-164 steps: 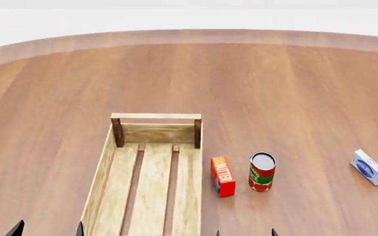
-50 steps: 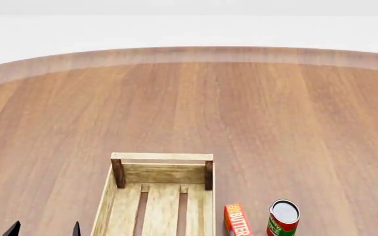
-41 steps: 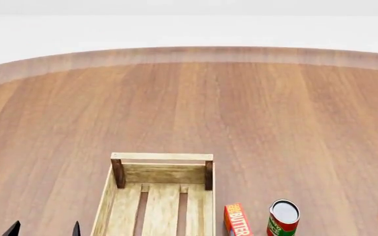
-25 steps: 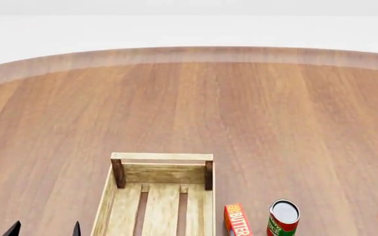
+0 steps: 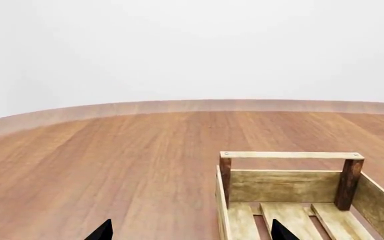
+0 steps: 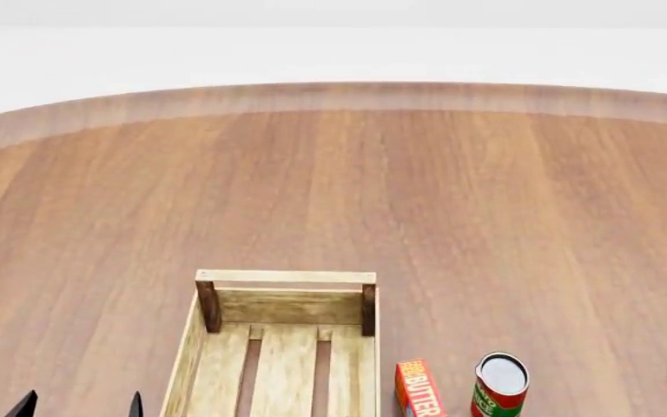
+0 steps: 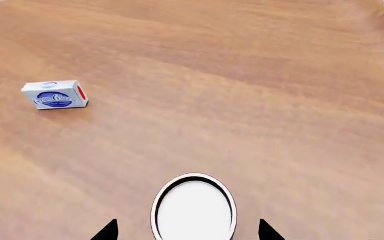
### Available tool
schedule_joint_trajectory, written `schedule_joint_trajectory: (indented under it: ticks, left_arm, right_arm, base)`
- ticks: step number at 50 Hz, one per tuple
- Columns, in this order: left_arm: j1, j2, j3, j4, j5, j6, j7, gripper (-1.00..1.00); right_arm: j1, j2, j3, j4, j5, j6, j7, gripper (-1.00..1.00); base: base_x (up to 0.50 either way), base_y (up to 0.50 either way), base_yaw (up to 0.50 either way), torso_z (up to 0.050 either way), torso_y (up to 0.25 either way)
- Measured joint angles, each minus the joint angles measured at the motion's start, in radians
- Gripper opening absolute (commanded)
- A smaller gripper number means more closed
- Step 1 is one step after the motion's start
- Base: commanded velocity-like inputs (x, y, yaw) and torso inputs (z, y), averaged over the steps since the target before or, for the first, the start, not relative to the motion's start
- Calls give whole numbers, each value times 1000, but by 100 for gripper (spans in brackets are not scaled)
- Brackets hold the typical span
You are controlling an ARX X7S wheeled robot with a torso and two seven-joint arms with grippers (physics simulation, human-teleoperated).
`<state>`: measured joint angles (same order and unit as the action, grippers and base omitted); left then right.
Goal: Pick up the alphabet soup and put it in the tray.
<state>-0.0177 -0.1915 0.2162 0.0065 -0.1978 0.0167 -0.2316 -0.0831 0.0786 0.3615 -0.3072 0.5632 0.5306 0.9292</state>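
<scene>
Right claw [image 7: 186, 231] hangs with tips spread to straddle a pale-topped can [image 7: 194, 207] on the tabletop [image 6: 426, 191] – possibly the soup, label hidden – while the left claw [image 5: 188, 234], also spread, idles beside the tray [image 5: 291, 155]

Matt light-wood tray [image 6: 287, 306], smooth wooden table [image 6: 426, 217]
</scene>
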Motion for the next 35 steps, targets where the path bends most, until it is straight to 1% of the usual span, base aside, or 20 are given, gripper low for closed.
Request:
schedule_joint_trajectory:
  ticks: [35]
  left_arm:
    - [-4,-12,18,-3,-12,4,-15,100]
  right_arm:
    - [63,32,-35,206,-21,-95,-9,100]
  base:
    - [0,0,0,0,0]
